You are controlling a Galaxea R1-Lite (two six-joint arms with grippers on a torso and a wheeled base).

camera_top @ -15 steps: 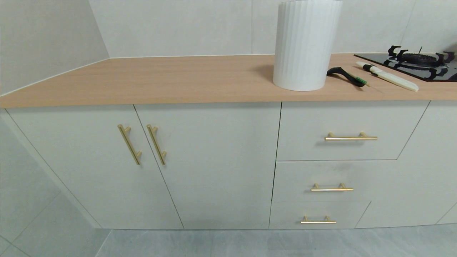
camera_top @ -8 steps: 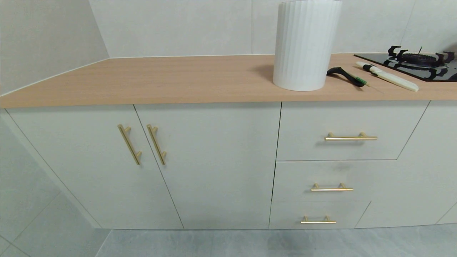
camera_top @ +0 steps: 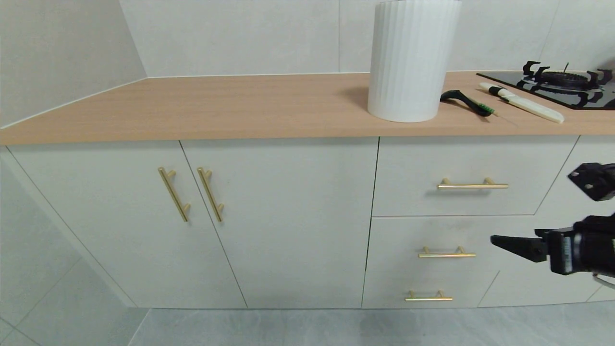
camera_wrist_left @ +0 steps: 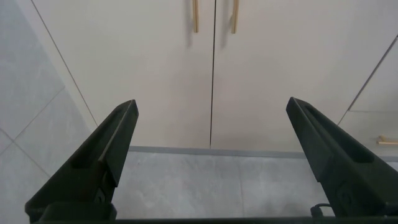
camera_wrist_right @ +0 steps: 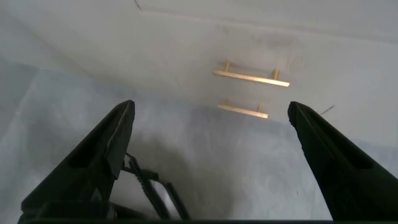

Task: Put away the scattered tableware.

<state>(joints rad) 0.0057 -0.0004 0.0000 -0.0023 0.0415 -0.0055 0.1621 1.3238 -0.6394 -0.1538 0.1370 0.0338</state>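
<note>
Black and spread wide, our left pincer point(camera_wrist_left: 210, 107) hangs empty before the cabinet doors point(camera_wrist_left: 249, 81); our right pincer point(camera_wrist_right: 208, 118), likewise agape, faces the drawers point(camera_wrist_right: 298, 62). Farther, on the wooden surface point(camera_top: 216, 103), a black utensil point(camera_top: 463, 100), hard to identify, lies between the white ribbed container point(camera_top: 408, 60) and a white-bladed knife point(camera_top: 521, 106). We see the hob point(camera_top: 562, 81) cut off at the edge, pale tiled wall point(camera_top: 240, 33) behind.

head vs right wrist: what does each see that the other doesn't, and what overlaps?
Head only: countertop with white ribbed container, black tool, white knife, stove; cabinet doors. Right wrist only: the empty gap between the open fingers of the right gripper. Both: two brass drawer handles, probably the lower pair, and grey floor.
</note>
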